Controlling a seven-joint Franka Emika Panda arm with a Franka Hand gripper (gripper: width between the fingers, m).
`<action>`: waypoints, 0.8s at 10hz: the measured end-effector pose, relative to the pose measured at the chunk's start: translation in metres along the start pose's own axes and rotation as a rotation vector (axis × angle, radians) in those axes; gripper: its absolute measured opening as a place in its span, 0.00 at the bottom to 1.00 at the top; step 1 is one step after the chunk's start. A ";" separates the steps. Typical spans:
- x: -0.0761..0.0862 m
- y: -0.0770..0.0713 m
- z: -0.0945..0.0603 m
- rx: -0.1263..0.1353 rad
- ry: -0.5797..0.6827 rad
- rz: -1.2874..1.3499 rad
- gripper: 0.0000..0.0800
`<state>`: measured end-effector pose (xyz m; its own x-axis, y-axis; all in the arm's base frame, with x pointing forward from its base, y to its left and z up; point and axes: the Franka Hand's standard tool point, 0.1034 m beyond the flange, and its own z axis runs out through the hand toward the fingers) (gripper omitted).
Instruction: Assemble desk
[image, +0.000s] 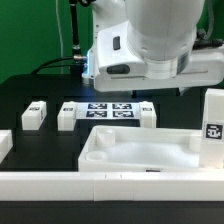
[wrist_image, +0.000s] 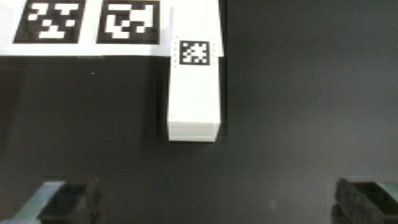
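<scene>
The desk top (image: 150, 153), a white tray with a raised rim, lies near the front of the black table. White block legs lie behind it: two (image: 33, 115) (image: 68, 115) at the exterior view's left of the marker board, one (image: 148, 113) at its right. A further leg (image: 213, 128) stands upright at the exterior view's right edge. In the wrist view one leg (wrist_image: 196, 88) with a tag lies flat beside the marker board (wrist_image: 80, 25). My gripper (wrist_image: 214, 203) hangs above the table a little short of that leg's end. Its fingers (wrist_image: 63, 200) stand wide apart and hold nothing.
The marker board (image: 112, 110) lies flat at the table's middle. A long white rail-like border (image: 100, 186) runs along the front. A small white part (image: 4, 145) sits at the exterior view's left edge. The arm's bulky white body (image: 150, 45) hangs over the back right.
</scene>
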<state>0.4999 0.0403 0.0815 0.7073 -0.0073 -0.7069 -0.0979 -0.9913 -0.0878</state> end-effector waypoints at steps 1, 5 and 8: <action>0.000 0.001 0.002 0.000 -0.002 0.001 0.81; -0.004 0.013 0.058 -0.002 -0.039 0.032 0.81; -0.004 0.013 0.058 -0.002 -0.040 0.032 0.81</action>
<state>0.4550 0.0354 0.0427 0.6755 -0.0335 -0.7366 -0.1181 -0.9910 -0.0631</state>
